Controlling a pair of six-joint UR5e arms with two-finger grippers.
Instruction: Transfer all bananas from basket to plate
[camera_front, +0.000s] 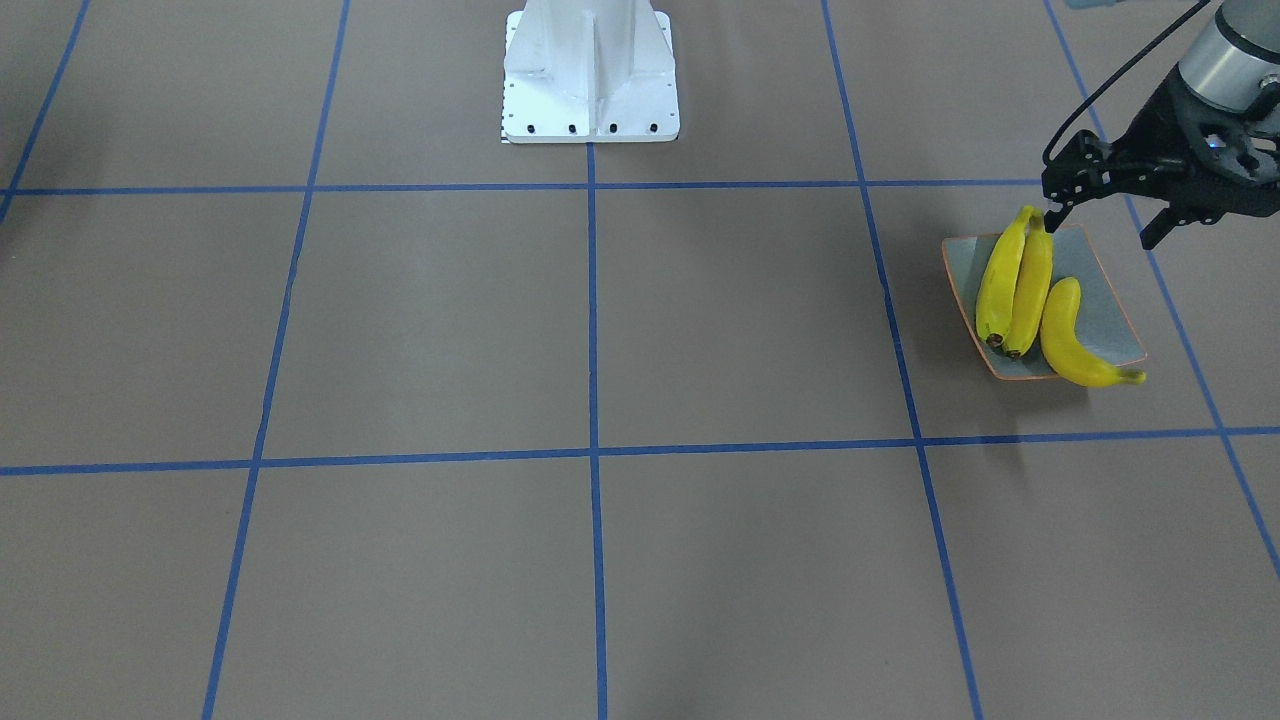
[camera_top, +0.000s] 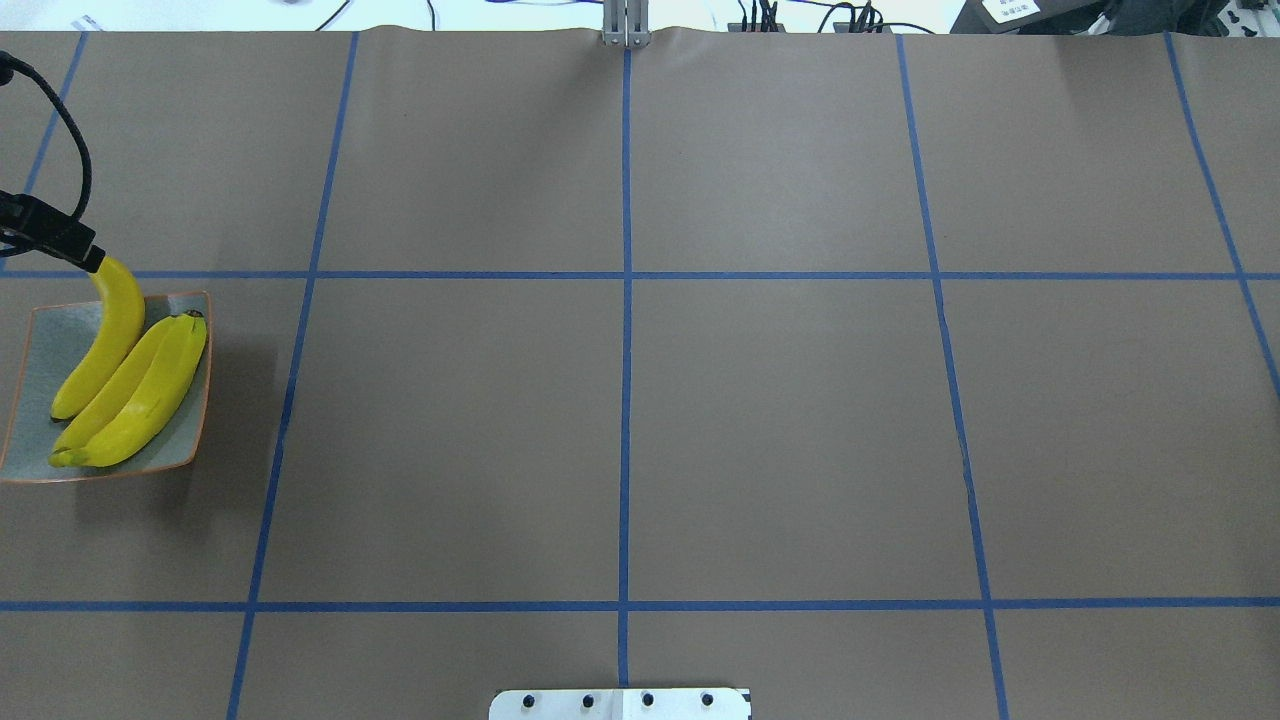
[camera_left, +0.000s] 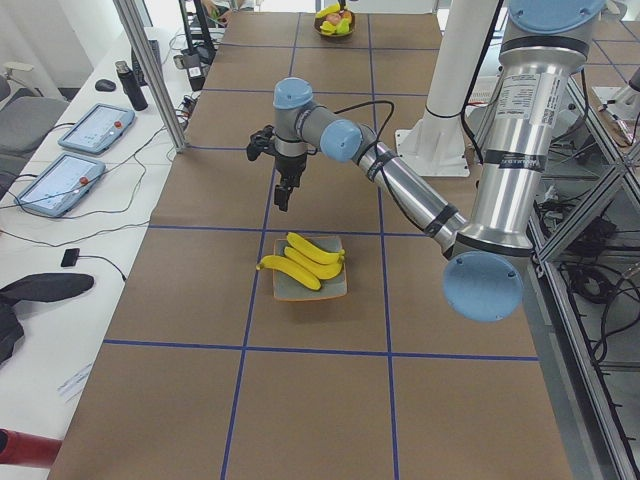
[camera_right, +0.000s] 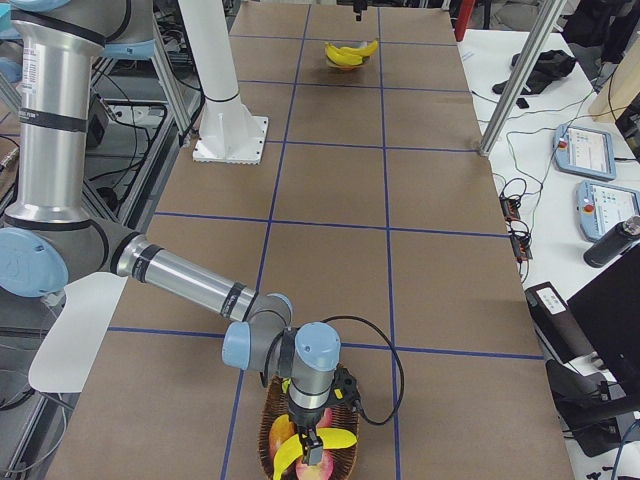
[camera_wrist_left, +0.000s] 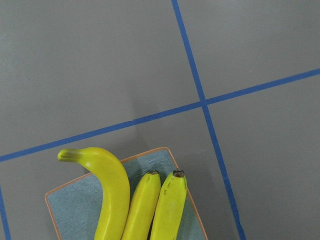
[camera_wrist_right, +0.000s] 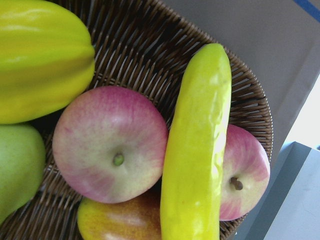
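3 bananas (camera_front: 1030, 290) lie on the plate (camera_front: 1105, 275), near the table's (camera_front: 450, 320) end on the robot's left. All 3 are bright yellow, smooth and curved, w/ small dark tips. 2 lie side by side, touching along their length, dark ends pointing the same way. The 3rd curves just beside them, its stalk end poking out over the plate's rim. Plate is square, shallow, glossy grey-green w/ a thin orange rim, edges turned up a bit.

Left tool (camera_front: 1100, 235) hangs over the plate's edge. In the left side view it sits raised clear of the fruit. Jaws are spread wide, nothing betw. them.

4th banana (camera_wrist_right: 197, 150) is in the woven basket (camera_wrist_right: 135, 45) at the table's opposite end. It rests on top of 2 red-pink apples (camera_wrist_right: 110, 145) and looks more greenish-yellow in the wrist view, tip not visible there. Right tool (camera_right: 311, 437) is down over the basket, right by that banana. Can't tell if it's spread or closed, or gripping anything.
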